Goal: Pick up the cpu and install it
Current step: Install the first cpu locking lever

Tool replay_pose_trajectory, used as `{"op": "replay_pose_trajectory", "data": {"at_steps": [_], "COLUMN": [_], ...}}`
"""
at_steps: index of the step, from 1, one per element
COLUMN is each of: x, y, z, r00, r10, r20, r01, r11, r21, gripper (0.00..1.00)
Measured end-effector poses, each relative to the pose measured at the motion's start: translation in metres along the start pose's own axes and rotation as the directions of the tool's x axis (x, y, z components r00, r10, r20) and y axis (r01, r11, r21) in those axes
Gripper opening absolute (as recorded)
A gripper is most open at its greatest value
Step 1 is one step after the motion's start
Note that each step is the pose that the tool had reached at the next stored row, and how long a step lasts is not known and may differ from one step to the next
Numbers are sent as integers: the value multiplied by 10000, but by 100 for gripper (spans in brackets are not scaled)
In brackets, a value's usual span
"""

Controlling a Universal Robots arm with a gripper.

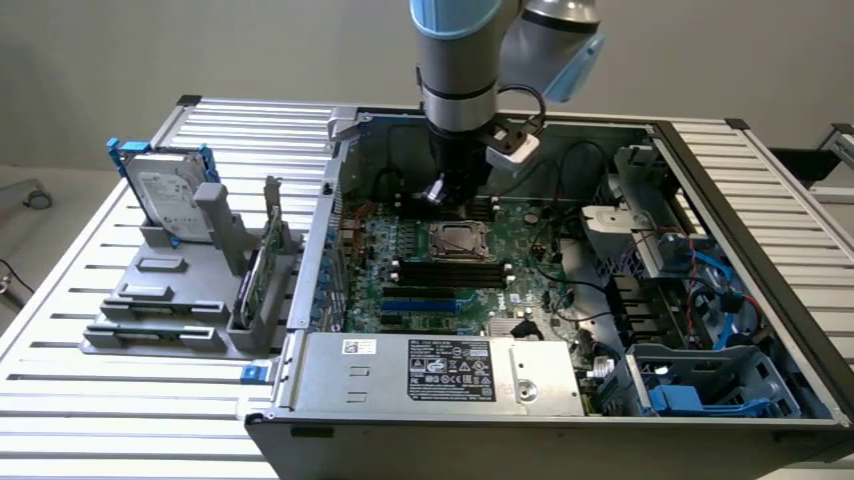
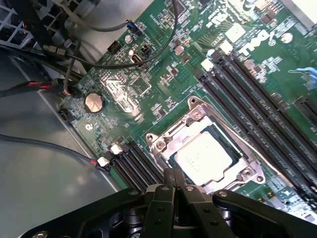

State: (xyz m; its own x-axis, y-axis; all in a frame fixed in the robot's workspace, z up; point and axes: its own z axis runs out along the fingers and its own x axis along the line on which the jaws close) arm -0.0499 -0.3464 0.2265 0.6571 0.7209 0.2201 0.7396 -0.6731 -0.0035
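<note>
Surface (image 1: pixel 80 330) of pale slatted metal carries an open computer case (image 1: pixel 747 200), lying on its side with the interior exposed. Inside the case lies a green motherboard (image 1: pixel 441 280); it serves as the landmark for what follows. Against the case's near wall, at the motherboard's near edge, sits a silver power supply (image 1: pixel 441 370) with a black label. Outside the case, toward the exterior view's left of the motherboard, a grey holder rack (image 1: pixel 174 290) stands on the surface with a hard drive (image 1: pixel 167 190) in a blue frame upright in it.

Robot arm (image 1: pixel 461 50) descends over the motherboard's far part. Black memory slots (image 2: pixel 252 104) run in parallel rows across the board. A metal-framed socket (image 2: pixel 205 148) sits near the motherboard's centre, and a round coin battery (image 2: pixel 94 102) lies on the board well apart from it.

The cpu (image 2: pixel 203 157), pale silver-grey top upward, is seated flat within the socket frame, on the motherboard. The pincer (image 2: pixel 176 179) hangs just above the board, its black fingers (image 2: pixel 167 184) pressed together and holding nothing. In the wrist view the fingertips lie just beside the socket frame's edge, near the cpu but apart from it; whether they touch the frame cannot be determined.
</note>
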Motion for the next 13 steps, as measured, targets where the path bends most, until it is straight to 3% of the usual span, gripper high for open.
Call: {"op": "replay_pose_trajectory", "data": {"at_steps": [13], "x": [-310], "y": [108], "z": [-269], "r00": [10000], "r10": [10], "r20": [-53], "r01": [-10], "r11": [10000], "r21": [46], "gripper": [11]}}
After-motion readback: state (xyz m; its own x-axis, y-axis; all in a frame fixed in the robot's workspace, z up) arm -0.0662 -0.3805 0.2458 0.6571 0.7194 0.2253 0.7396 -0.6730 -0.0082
